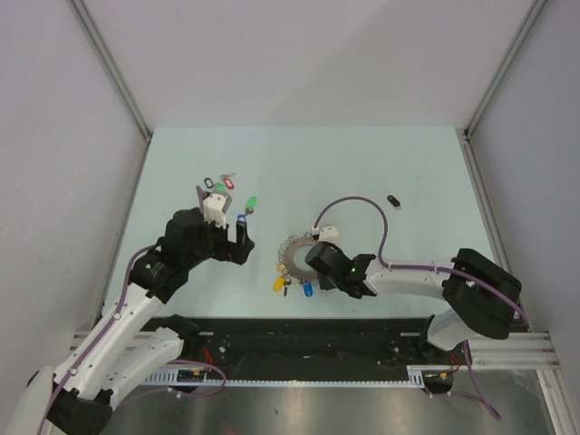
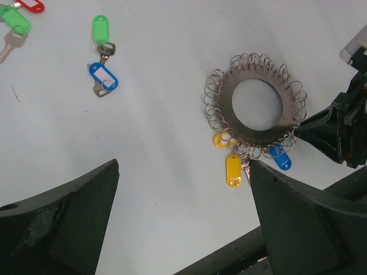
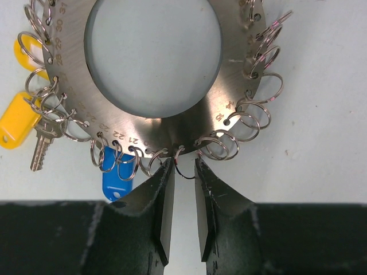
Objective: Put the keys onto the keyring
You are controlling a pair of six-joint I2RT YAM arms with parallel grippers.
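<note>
The right gripper is seen with its fingers close together but still slightly open around a small split ring, which is threaded through the near edge of the keyring. The keyring is shown to be a flat metal disc with a wide round hole, numbers stamped along its rim and many small wire rings fitted around it. It lies flat on the table, directly ahead of these fingertips, with its rim just beyond them. To the left of the fingers a blue tag is hung on the rim. Further left a yellow-tagged key and a second yellow tag are attached as well.

The left gripper hovers over the table with its fingers spread wide, and nothing is held between them. From its wrist view the keyring is found ahead of the right-hand finger, with the other arm's fingertips at its edge. Ahead of the left-hand finger, well apart from the keyring, a blue-tagged key lies just beside a green-tagged key. Further left, a second green tag and a red tag are cut off by the picture's edge.

In the top view a black-tagged key is seen alone, well beyond the right fingers.
</note>
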